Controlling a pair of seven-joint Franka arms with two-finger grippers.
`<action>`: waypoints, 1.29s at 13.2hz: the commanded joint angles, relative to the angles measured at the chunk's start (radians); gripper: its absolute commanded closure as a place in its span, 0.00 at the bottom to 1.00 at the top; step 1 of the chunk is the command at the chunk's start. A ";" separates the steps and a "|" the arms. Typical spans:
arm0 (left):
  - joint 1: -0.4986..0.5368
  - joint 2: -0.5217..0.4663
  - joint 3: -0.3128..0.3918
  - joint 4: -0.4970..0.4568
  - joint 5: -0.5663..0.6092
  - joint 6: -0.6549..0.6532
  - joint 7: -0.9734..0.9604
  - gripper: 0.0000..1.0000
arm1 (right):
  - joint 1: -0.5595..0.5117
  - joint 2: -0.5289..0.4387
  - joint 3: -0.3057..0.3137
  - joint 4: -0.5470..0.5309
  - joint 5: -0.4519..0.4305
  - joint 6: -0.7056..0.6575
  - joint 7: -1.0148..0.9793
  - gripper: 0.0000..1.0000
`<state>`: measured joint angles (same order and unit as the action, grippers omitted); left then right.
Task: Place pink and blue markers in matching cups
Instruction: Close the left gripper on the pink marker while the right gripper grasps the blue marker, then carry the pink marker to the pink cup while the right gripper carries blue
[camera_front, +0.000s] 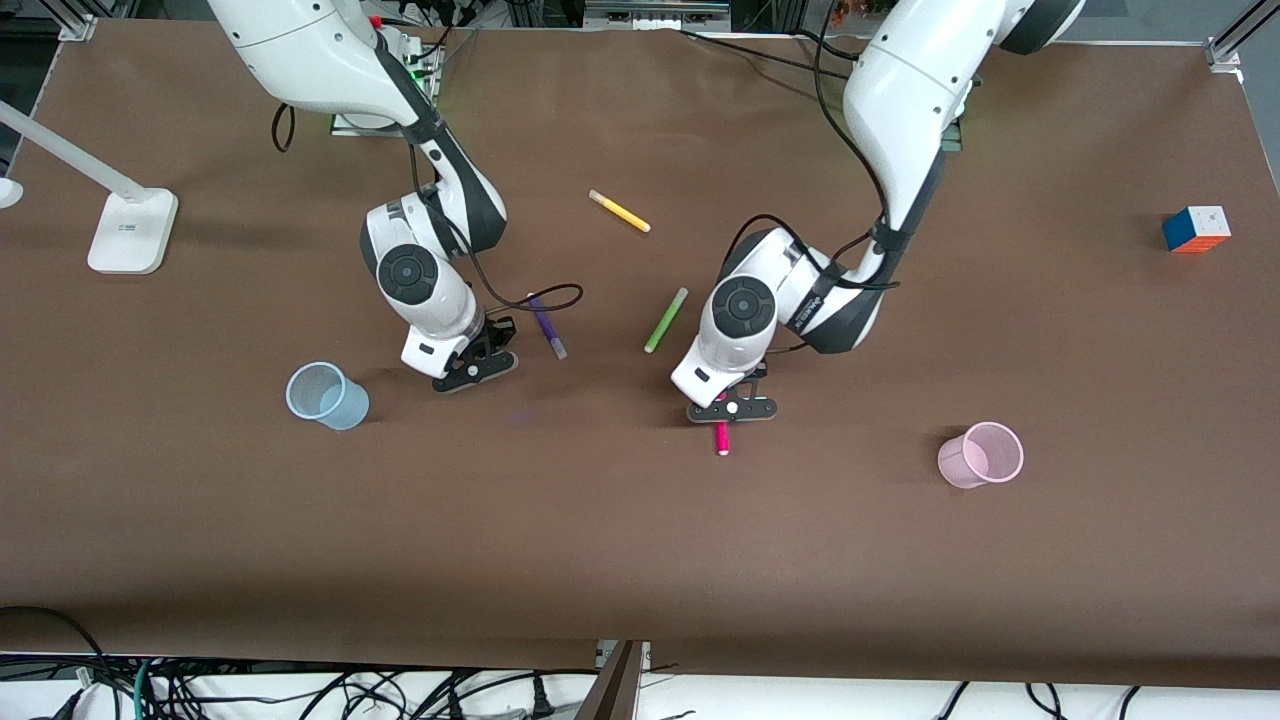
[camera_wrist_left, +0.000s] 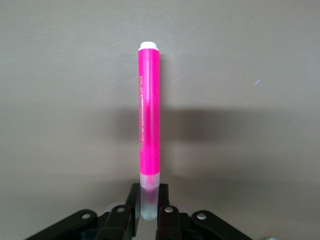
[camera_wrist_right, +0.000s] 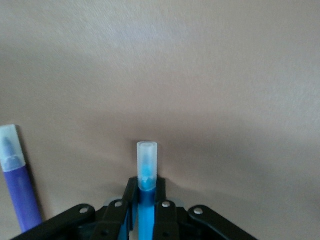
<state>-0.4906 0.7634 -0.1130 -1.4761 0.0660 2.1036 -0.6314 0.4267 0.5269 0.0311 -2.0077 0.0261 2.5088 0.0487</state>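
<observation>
My left gripper (camera_front: 730, 408) is low over the middle of the table and shut on the pale cap end of the pink marker (camera_front: 722, 437). In the left wrist view the fingers (camera_wrist_left: 148, 205) press both sides of the cap and the pink marker (camera_wrist_left: 149, 115) sticks out from them. My right gripper (camera_front: 475, 368) is beside the pale blue cup (camera_front: 325, 395). It (camera_wrist_right: 146, 192) is shut on the blue marker (camera_wrist_right: 147, 165), whose clear cap sticks out; the front view hides this marker. The pale pink cup (camera_front: 980, 455) stands toward the left arm's end.
A purple marker (camera_front: 547, 327) lies close beside the right gripper and shows in the right wrist view (camera_wrist_right: 17, 185). A lime-green marker (camera_front: 666, 319) and a yellow marker (camera_front: 619, 211) lie mid-table. A colour cube (camera_front: 1196, 229) and a white lamp base (camera_front: 132, 230) sit at the table's ends.
</observation>
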 joint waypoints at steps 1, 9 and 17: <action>0.027 -0.012 -0.001 0.088 0.028 -0.219 0.134 1.00 | -0.003 -0.048 -0.011 0.019 0.012 -0.019 -0.062 1.00; 0.122 -0.093 0.065 0.131 0.236 -0.667 0.715 1.00 | -0.129 -0.087 -0.033 0.335 0.044 -0.511 -0.479 1.00; 0.214 -0.078 0.079 0.143 0.650 -0.792 1.194 1.00 | -0.333 -0.110 -0.037 0.362 0.300 -0.590 -1.168 1.00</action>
<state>-0.3244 0.6746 -0.0319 -1.3441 0.6540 1.3169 0.4395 0.1490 0.4229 -0.0160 -1.6499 0.2578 1.9388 -0.9769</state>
